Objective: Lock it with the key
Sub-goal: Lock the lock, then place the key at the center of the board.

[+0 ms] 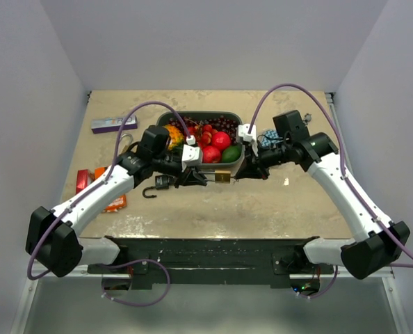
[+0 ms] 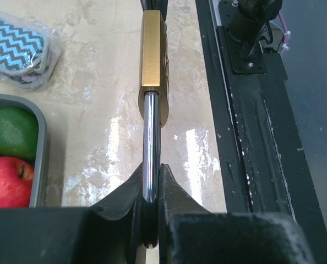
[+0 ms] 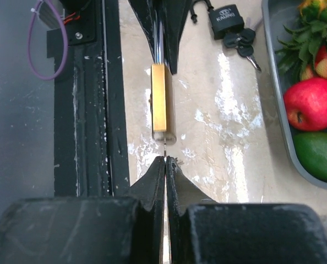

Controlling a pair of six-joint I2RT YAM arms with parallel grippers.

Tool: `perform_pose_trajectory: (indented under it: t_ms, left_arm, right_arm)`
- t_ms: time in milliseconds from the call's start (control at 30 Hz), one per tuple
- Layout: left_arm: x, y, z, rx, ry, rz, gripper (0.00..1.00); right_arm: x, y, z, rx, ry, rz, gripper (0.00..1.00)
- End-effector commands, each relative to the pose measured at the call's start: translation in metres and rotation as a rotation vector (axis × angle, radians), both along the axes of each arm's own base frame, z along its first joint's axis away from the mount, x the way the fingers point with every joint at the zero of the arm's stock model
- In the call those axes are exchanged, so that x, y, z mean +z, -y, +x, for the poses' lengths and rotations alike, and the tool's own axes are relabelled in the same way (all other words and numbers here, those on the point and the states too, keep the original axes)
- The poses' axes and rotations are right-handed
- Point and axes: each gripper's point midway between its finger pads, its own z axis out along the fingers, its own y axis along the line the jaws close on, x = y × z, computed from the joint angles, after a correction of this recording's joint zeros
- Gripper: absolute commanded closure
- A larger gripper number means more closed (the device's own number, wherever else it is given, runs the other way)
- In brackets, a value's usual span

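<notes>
A brass padlock [image 1: 222, 177] hangs above the table between both arms. My left gripper [image 1: 201, 178] is shut on its chrome shackle [image 2: 151, 137], and the brass body [image 2: 152, 55] points away from those fingers. From the other side my right gripper [image 1: 240, 174] meets the lock's bottom end [image 3: 163, 102]. A thin key blade [image 3: 166, 147] runs from the lock's bottom face into the tips of the right gripper [image 3: 166, 160], which is shut on it. The rest of the key is hidden between the fingers.
A black padlock [image 3: 227, 21] with a bunch of keys lies on the table left of the brass one. A grey tray [image 1: 192, 114] of fruit stands just behind. A zigzag pouch [image 2: 17, 47], an orange packet [image 1: 112, 202] and a purple box [image 1: 112, 124] lie around. A black frame [image 2: 246, 137] edges the near side.
</notes>
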Motion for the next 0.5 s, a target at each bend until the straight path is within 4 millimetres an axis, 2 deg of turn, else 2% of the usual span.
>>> perform_pose_trajectory:
  t_ms: [0,233,333,367,433,467]
  left_arm:
    - [0.021,-0.003,0.017,-0.007,0.09,-0.062,1.0]
    - [0.0,-0.017,0.025,0.008,0.075,-0.011,1.0]
    - [-0.001,-0.019,0.032,0.023,0.079,-0.004,1.0]
    - [0.001,-0.018,0.032,0.027,0.076,-0.005,1.0]
    - [0.003,-0.016,0.039,0.053,0.074,-0.006,1.0]
    - [0.005,-0.016,0.043,0.074,0.06,-0.005,1.0]
  right_arm:
    - [0.0,0.022,0.017,-0.095,0.015,-0.024,1.0]
    - [-0.009,0.062,0.038,-0.181,-0.003,-0.06,1.0]
    - [-0.021,0.101,0.067,-0.312,-0.039,-0.065,1.0]
    - [-0.024,0.13,0.084,-0.414,-0.054,-0.064,1.0]
    - [-0.032,0.161,0.104,-0.506,-0.072,-0.069,1.0]
    - [-0.043,0.19,0.122,-0.588,-0.105,-0.076,1.0]
